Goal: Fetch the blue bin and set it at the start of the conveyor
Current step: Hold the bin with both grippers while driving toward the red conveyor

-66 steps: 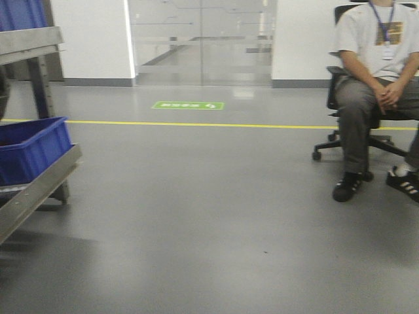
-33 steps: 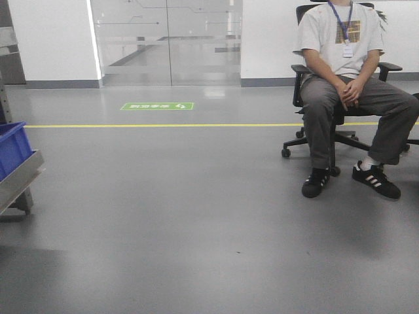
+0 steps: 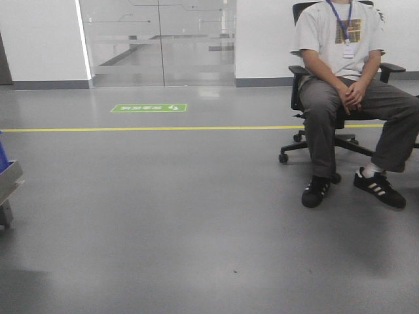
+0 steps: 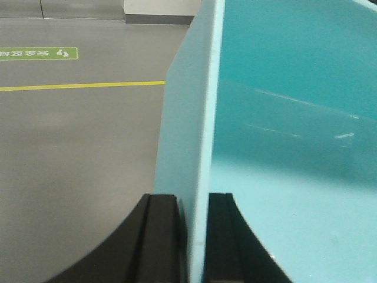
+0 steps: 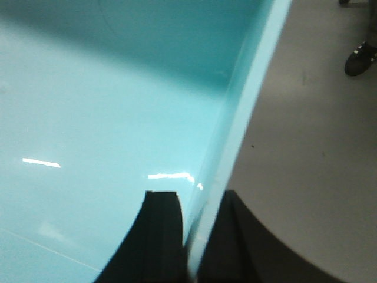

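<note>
Left fingers and right fingers clamp the blue bin's side walls mid-carry over the floor; next comes reaching the unseen conveyor start.

A white-shirted person sits on a black wheeled office chair at the grey floor's right edge; a thin yellow painted line crosses it.

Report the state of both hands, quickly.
Left hand: closed on the blue bin, clamping its wall.
Right hand: closed on the blue bin, clamping its wall.
</note>
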Tool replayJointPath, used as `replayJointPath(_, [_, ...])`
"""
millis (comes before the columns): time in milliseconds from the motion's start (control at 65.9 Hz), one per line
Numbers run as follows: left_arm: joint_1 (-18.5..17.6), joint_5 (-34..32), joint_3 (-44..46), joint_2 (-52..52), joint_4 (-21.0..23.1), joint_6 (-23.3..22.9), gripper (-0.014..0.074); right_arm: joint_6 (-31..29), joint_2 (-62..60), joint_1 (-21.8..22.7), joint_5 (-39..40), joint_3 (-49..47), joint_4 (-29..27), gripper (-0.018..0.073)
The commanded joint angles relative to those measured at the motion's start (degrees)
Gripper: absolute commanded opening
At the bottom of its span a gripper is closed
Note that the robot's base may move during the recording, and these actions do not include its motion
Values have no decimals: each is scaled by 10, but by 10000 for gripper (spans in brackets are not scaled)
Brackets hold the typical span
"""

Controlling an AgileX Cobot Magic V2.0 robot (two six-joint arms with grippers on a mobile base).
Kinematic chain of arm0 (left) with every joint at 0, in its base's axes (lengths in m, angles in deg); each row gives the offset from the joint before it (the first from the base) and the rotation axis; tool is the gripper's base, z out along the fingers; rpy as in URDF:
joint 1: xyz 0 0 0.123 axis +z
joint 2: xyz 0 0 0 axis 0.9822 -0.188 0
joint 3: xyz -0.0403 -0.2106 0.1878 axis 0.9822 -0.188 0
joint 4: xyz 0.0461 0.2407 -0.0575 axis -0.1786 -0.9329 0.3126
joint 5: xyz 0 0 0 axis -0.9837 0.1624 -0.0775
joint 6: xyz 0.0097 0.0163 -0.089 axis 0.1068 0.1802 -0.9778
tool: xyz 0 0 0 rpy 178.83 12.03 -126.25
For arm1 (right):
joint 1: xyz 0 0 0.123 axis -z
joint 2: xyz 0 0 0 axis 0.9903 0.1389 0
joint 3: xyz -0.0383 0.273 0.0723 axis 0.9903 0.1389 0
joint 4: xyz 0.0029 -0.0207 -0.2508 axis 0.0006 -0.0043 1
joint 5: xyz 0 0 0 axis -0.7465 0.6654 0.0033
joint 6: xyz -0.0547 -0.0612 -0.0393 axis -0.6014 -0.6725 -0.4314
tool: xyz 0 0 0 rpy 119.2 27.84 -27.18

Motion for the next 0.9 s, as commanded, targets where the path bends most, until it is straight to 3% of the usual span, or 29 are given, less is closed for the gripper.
replayJointPath(0, [4,-47,9,12,0,-6,-111,-16,-4,8,-1,-1,40,-152])
replayJointPath(880, [4,-47,9,12,0,-6,-111,-16,-4,8,0,-1,40,-152])
